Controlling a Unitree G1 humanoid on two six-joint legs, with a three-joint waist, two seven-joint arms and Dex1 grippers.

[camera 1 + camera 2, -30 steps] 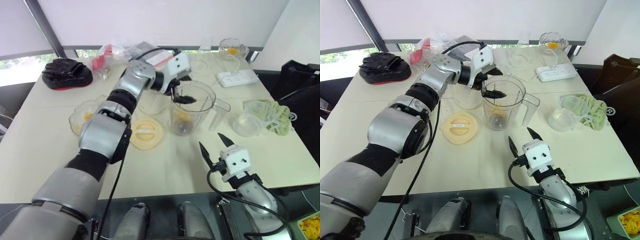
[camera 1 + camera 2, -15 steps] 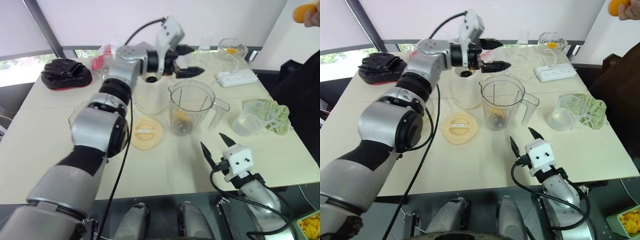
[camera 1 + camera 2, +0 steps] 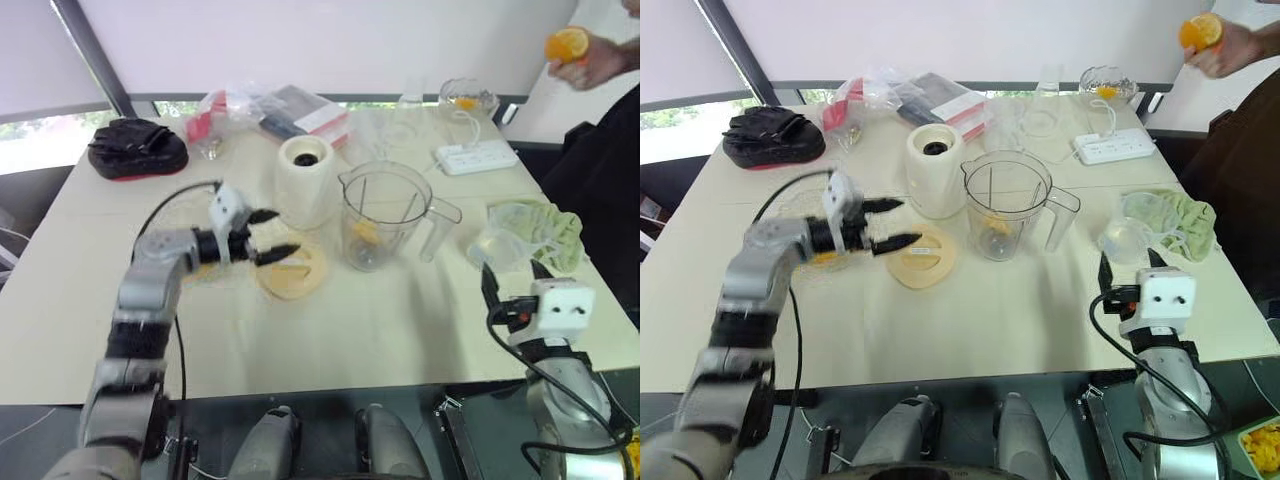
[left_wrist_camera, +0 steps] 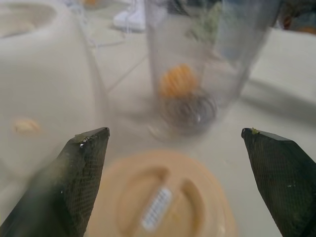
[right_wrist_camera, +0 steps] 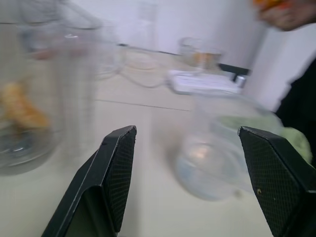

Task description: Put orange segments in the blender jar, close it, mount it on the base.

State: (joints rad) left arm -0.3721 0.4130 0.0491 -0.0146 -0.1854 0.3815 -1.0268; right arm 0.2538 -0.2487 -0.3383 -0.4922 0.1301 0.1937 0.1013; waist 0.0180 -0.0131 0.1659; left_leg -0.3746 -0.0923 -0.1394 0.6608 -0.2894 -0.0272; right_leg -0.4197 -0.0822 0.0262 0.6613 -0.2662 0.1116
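Left gripper spread and empty, poised at the yellow lid; right gripper likewise spread. Blender jar stands uncovered beside the base — orange segment inside. Risk: the flat lid may skid under the grip and strike the jar.

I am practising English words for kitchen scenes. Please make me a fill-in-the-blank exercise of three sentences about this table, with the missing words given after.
1. The yellow lid lies flat on the ____, not on the jar.
2. The left claw, close to the lid, is ____.
3. At the bottom of the jar lies one piece of ____.
Missing words: table; open; orange.
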